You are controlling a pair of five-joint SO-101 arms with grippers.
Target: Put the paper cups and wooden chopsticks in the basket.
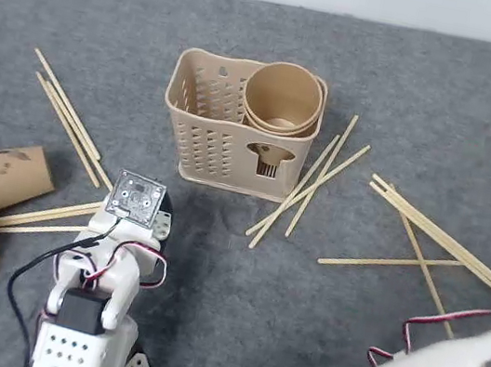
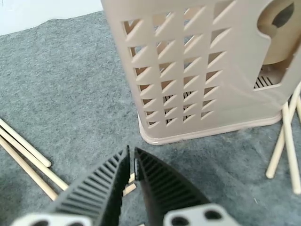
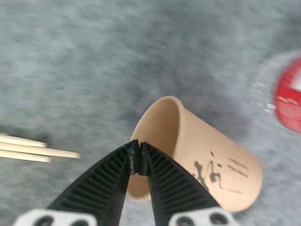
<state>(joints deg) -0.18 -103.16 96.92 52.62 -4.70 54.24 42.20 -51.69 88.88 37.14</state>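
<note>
Showing right gripper (image 3: 136,153), jaws closed, at rim of tan paper cup (image 3: 207,160) lying sideways, mouth toward jaws, well apart from beige plastic basket (image 1: 219,146); left gripper (image 2: 131,157) closed.

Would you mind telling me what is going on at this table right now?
Two robot arms are tidying up into a basket. Stacked cups already sit inside it. The left tool hangs closed before the basket; the right tool is closed at the rim of a lying cup. Chopsticks and two more cups lie loose.
</note>
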